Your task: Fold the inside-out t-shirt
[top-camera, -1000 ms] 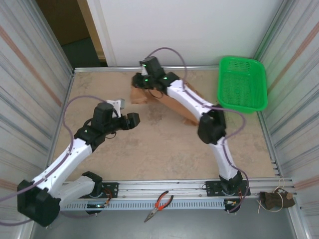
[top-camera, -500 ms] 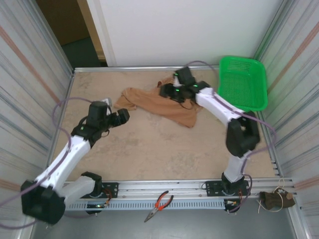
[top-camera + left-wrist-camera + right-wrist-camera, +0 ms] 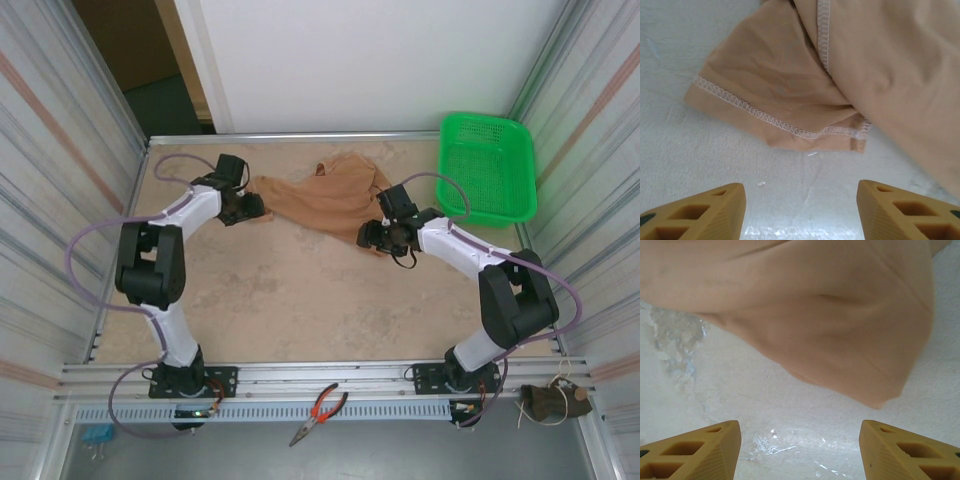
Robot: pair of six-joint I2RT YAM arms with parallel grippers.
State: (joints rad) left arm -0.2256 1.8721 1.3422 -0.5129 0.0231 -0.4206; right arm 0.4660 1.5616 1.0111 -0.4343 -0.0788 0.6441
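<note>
The inside-out t-shirt (image 3: pixel 325 195) is tan and lies crumpled on the far middle of the table. Its seams show white stitching on a sleeve (image 3: pixel 775 95). My left gripper (image 3: pixel 250 208) is at the shirt's left end, open; in the left wrist view the gripper (image 3: pixel 801 212) has only bare table between its fingers, and the sleeve hem lies just ahead. My right gripper (image 3: pixel 368 236) sits at the shirt's near right corner, open. In the right wrist view that gripper (image 3: pixel 800 452) is empty, with a rounded fabric corner (image 3: pixel 840 340) lying ahead of it.
A green plastic basket (image 3: pixel 487 165) stands at the far right corner. Red-handled pliers (image 3: pixel 320 408) lie on the front rail between the arm bases. Metal walls close in the table on the left and right.
The right gripper opened, let the shirt go and drew back to its near right corner. The left arm swung to the shirt's left end. The shirt went from a bunched lump to spread wider.
</note>
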